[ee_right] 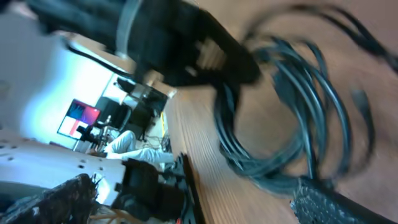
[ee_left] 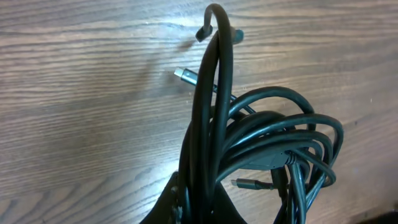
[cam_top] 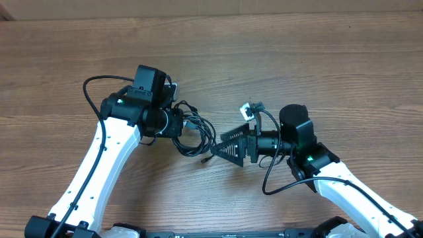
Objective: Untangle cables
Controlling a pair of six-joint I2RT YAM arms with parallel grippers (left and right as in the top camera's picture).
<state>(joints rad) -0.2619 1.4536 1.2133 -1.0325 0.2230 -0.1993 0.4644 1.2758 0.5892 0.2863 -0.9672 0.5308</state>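
The cables (cam_top: 197, 134) hang as a small black coil above the wooden table between the two arms. My left gripper (cam_top: 180, 123) is shut on one side of the coil. In the left wrist view the strands (ee_left: 267, 134) rise out of the closed jaws and loop to the right, with a silvery plug (ee_left: 183, 75) hanging above the wood behind them. My right gripper (cam_top: 218, 145) stands open just right of the coil, nothing between its fingers. The right wrist view is blurred; it shows the coil (ee_right: 292, 112) ahead and one ribbed finger (ee_right: 329, 202) just under it.
Thick black arm wires arc beside each arm, at the left (cam_top: 91, 86) and at the right (cam_top: 269, 185). A small loose plug end (cam_top: 205, 160) hangs in the air at the coil's lower edge. The table's far edge (cam_top: 211, 16) runs along the top.
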